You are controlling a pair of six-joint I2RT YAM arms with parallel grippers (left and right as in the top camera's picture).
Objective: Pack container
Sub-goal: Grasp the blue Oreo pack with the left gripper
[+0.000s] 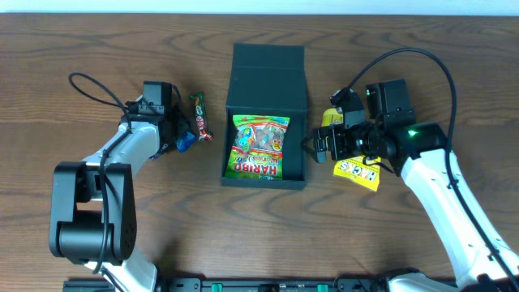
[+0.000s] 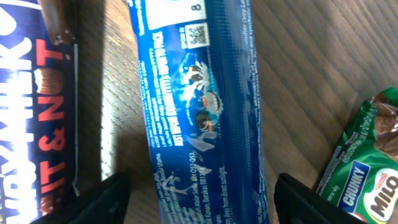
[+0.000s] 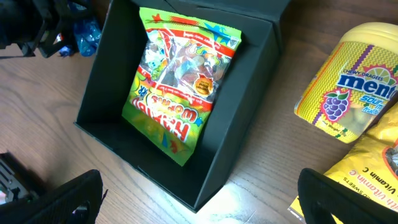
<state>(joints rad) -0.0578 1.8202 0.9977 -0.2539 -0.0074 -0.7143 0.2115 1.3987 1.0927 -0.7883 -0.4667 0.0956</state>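
Note:
The dark teal container stands open at the table's middle, its flap lid lying flat behind it. A green Haribo gummy bag lies inside and also shows in the right wrist view. My left gripper is open, its fingers straddling a blue snack packet on the table. My right gripper is open and empty, just right of the container's front right corner.
A green Milo Chunky bar lies right of the left gripper. A dark purple milk-and-nut bar lies beside the blue packet. A yellow Mentos tub and a yellow Hacks bag lie right of the container.

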